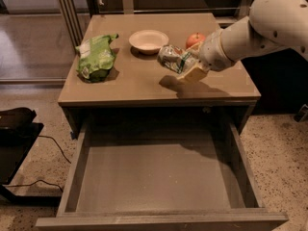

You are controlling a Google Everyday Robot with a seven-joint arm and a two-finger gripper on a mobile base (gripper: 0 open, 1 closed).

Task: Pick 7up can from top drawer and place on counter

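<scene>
The robot's white arm (255, 30) reached in from the right side, and its claw (186, 64) was clenched around the 7up can (171, 57). The can hung tilted over the right half of the tabletop (134, 83), its silvery-green body poking out to the left of the tan fingers (195, 72). It seemed to be raised clear of the surface, since a dark shadow (185, 86) lay on the tabletop just below it, toward the front edge.

Behind the claw, near the back-right corner, sat a red apple (194, 38), partly hidden by the arm's wrist. A small pale bowl (148, 40) stood to the left of the apple, near the middle of the back edge and close to the can. Along the left edge lay a crinkled green chip bag (96, 57), lengthwise from back to front.

Under the front edge the top drawer (159, 174) stood pulled far out, its flat grey bottom and low side walls plainly in sight. The speckled floor (281, 153) showed on either side. Off to the left a black object (14, 121) rested on the floor with a thin cable (53, 146) trailing from it.
</scene>
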